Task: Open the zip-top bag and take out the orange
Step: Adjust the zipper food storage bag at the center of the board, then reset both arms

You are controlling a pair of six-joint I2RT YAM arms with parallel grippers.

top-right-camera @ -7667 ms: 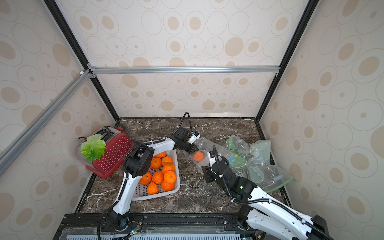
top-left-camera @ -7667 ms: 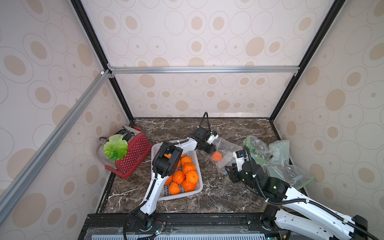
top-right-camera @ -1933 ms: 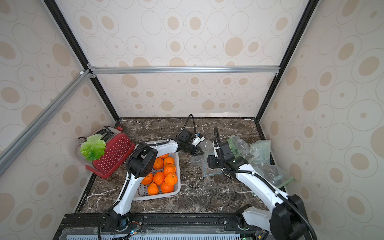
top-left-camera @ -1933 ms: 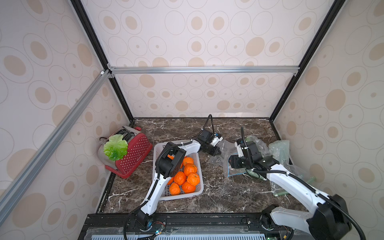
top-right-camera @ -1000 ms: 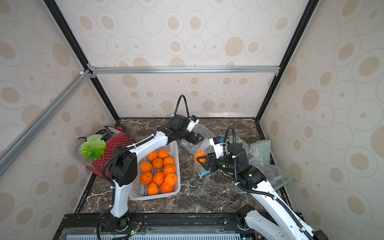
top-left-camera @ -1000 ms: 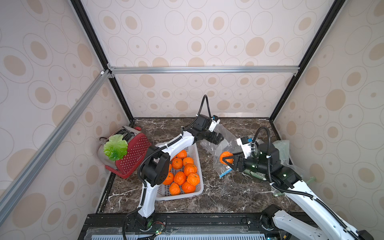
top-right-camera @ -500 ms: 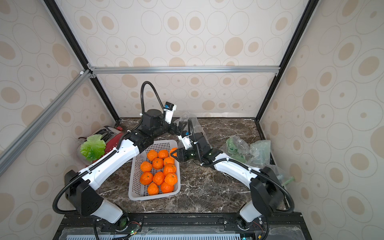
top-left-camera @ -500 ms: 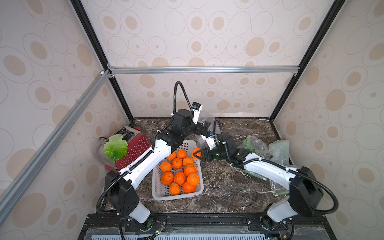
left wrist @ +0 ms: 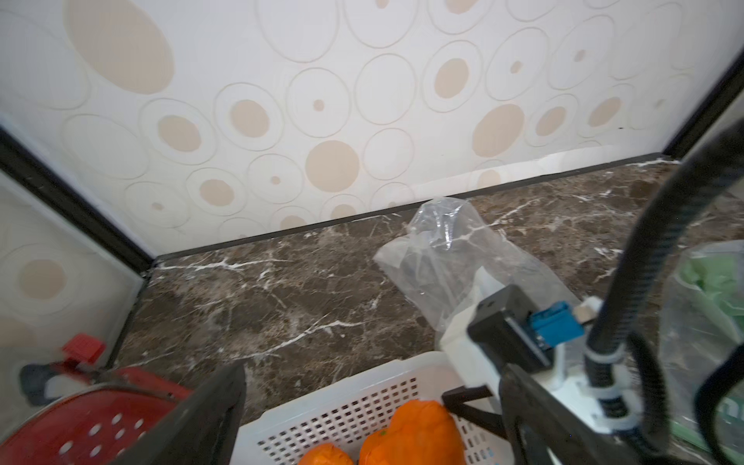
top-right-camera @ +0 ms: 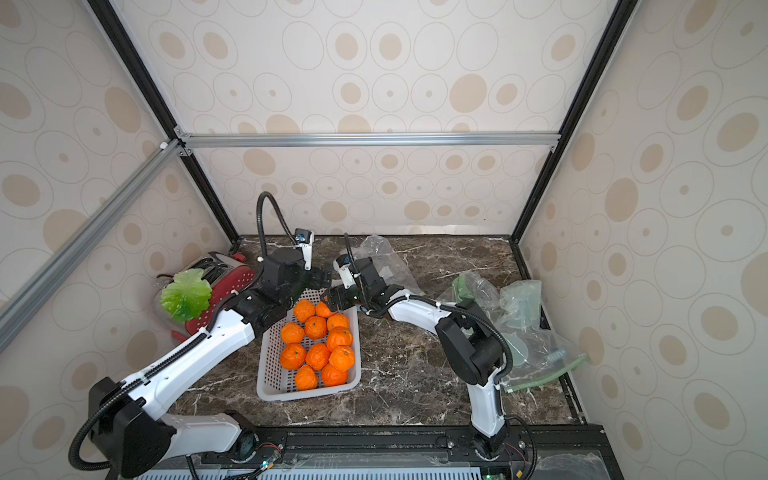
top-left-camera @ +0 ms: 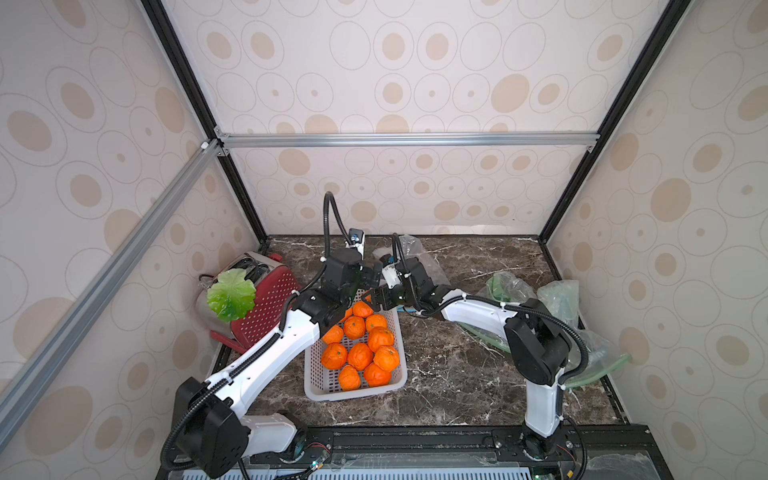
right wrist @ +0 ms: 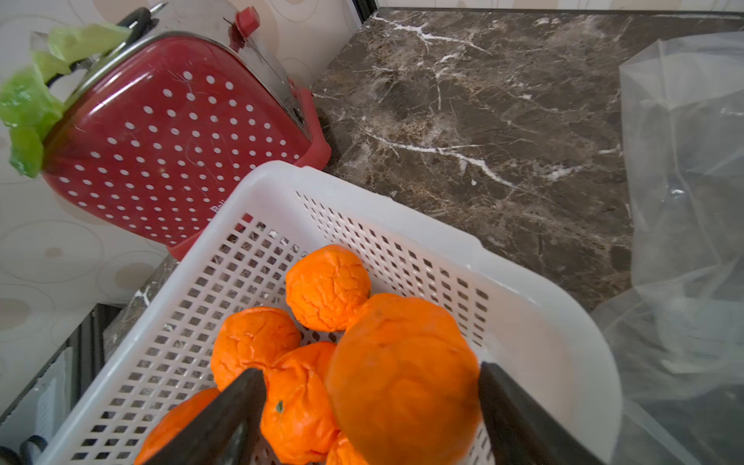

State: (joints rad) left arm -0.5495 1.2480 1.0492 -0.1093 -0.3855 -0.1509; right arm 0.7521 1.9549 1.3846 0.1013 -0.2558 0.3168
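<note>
Right gripper [top-left-camera: 371, 297] sits at centre of a top view, over the far end of the white basket [top-left-camera: 353, 394]. Jaws spread wider than the orange [right wrist: 402, 374] between them; it seems to touch one finger only. Cannot tell if it rests on the heap of oranges [top-left-camera: 359, 353] below. Likely a plain drop.

Left gripper [left wrist: 372, 368] wide apart, empty, just left of it, crowding. Zip-top bag [top-left-camera: 415, 249] looks empty, upper centre behind. Red toaster [top-left-camera: 266, 299] left, other bags [top-left-camera: 515, 286] right, out of the way.

Oranges [top-left-camera: 360, 345] in the basket [top-left-camera: 353, 394] on my table [top-left-camera: 457, 390], toaster [top-left-camera: 272, 299] left of it, a bag [top-left-camera: 417, 250] behind, more bags [top-left-camera: 561, 297] off right.
</note>
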